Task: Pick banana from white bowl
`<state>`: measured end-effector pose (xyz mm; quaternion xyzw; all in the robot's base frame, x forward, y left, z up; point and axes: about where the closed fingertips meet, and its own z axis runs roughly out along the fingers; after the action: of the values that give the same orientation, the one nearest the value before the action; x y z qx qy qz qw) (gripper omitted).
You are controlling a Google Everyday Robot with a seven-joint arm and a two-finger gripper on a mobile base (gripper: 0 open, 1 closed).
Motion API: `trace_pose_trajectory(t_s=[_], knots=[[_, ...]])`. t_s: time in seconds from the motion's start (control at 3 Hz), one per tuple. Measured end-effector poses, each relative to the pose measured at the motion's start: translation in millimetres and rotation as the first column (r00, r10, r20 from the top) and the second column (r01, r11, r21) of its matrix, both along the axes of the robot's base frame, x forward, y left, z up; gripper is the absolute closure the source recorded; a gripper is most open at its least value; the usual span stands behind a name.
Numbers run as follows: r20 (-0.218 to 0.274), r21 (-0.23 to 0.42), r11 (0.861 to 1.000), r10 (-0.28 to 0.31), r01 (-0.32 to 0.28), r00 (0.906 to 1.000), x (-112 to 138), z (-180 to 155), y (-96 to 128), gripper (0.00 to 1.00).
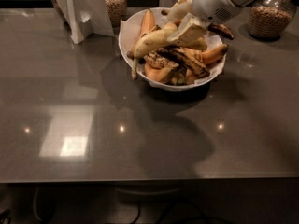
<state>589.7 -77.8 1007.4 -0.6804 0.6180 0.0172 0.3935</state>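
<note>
The white bowl [174, 86] stands at the back middle of the dark table, lined with white paper and full of fruit. The long pale yellow-green banana [152, 42] is tilted above the pile, with its thin stem hanging down over the bowl's left rim. My gripper [183, 23] comes in from the upper right over the bowl. Its cream fingers [190, 31] are closing around the banana's right end. Below it lie blackened spotted bananas [183, 59] and smaller orange ones [212, 54].
A glass jar of grains [115, 3] stands behind the bowl on the left and another [271, 17] at the back right. A white folded stand [81, 10] is at the back left. The table's front edge runs along the bottom.
</note>
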Motion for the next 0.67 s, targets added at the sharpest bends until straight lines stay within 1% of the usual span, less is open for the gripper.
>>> trace_pose_trajectory(t_s=[0.67], knots=[[-0.026, 0.004, 1.000, 0.007, -0.006, 0.9996, 2.2, -12.3, 2.1, 0.42]])
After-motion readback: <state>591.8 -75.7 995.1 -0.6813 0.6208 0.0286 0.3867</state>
